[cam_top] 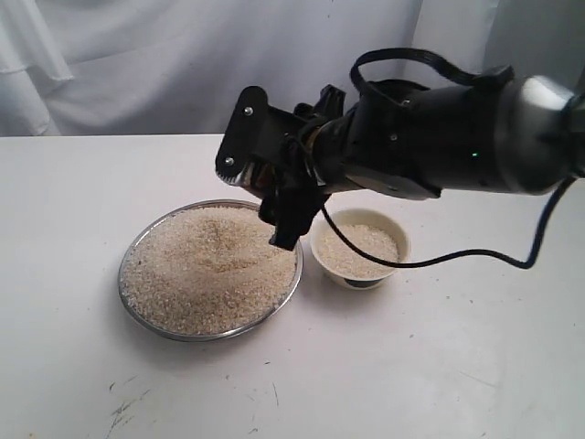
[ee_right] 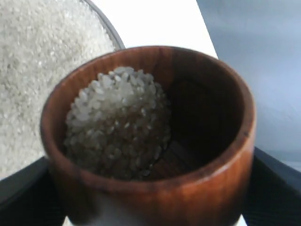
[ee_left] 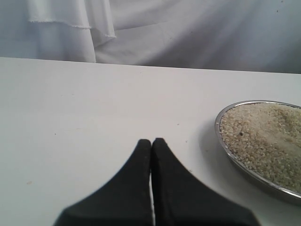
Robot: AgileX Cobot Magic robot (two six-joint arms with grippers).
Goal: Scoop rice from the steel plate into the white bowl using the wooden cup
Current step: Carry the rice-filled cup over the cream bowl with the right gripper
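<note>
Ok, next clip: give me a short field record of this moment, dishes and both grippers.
steel plate: heaped with rice
white bowl: beside plate, partly filled with rice
wooden cup: held by right gripper, some rice inside, near plate's bowl-side edge
left gripper: shut, empty, over table beside plate

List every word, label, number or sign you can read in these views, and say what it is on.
None. No lettering shows on the steel plate, the white bowl, the wooden cup, the black arm or the table. The arm carries only a small green light, not a sign.
</note>
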